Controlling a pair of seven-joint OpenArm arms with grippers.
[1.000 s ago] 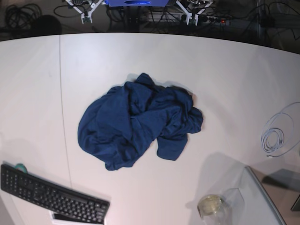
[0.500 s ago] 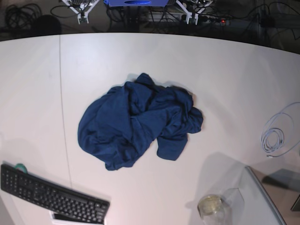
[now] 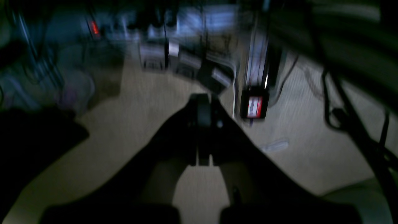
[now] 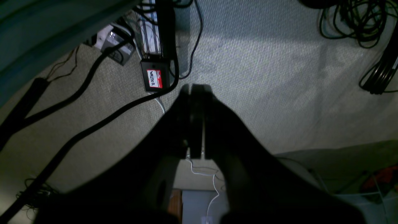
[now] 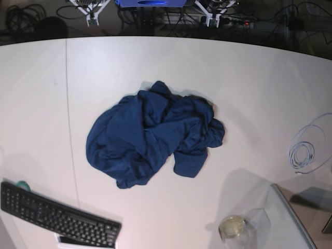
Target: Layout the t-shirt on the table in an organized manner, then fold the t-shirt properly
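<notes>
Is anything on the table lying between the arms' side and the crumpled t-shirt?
Nothing visible does. The t-shirt lies crumpled mid-table, with bare white surface between it and the far edge. The keyboard, cable coil and jar sit off to the near and side edges.

Crumpled navy t-shirt [image 5: 153, 137] on the white desk [image 5: 249, 78]

The t-shirt lies in a bunched heap near the middle of the desk, plain dark blue with no print, its fabric twisted into deep folds and ridges. A broader, smoother lobe spreads to the left side of the base view; the right side is more knotted. The desk top is smooth and white, with a thin dark seam line running down its left part and a curved far edge.
</notes>
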